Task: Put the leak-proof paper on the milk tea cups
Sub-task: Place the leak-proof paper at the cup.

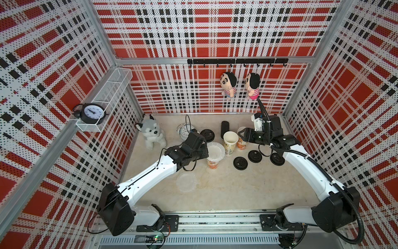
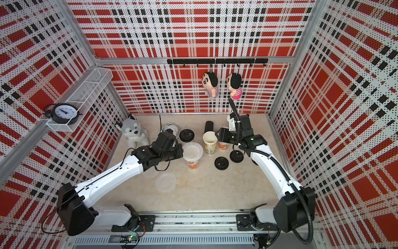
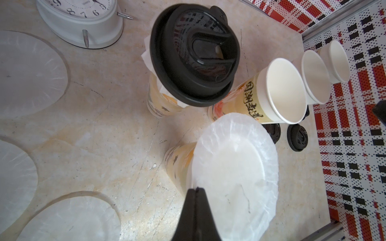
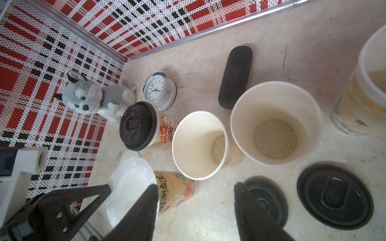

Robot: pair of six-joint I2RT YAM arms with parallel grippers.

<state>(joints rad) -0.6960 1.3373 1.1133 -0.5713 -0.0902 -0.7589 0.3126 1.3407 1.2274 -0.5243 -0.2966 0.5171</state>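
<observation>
A leak-proof paper [image 1: 215, 151] [image 3: 236, 167] lies over the mouth of a milk tea cup [image 1: 212, 165] in mid-table. My left gripper [image 3: 196, 188] [image 1: 205, 152] is shut on that sheet's edge. Three loose sheets [image 3: 31, 73] [image 3: 73, 219] [image 1: 186, 182] lie flat on the table by the left arm. An open cup [image 1: 230, 140] [image 4: 198, 146] stands just behind, another [image 4: 275, 125] beside it, and a cup with a black lid [image 4: 137, 125] [image 3: 194, 54] to the back left. My right gripper [image 4: 195, 185] [image 1: 240, 135] hangs open above the back right cups, holding nothing.
Three black lids [image 1: 240, 163] [image 1: 254, 155] [image 1: 277, 158] lie on the table under the right arm. A black cylinder [image 1: 225, 129], a white alarm clock [image 1: 185, 130] and a husky plush [image 1: 151, 134] stand along the back. Plaid walls close in three sides.
</observation>
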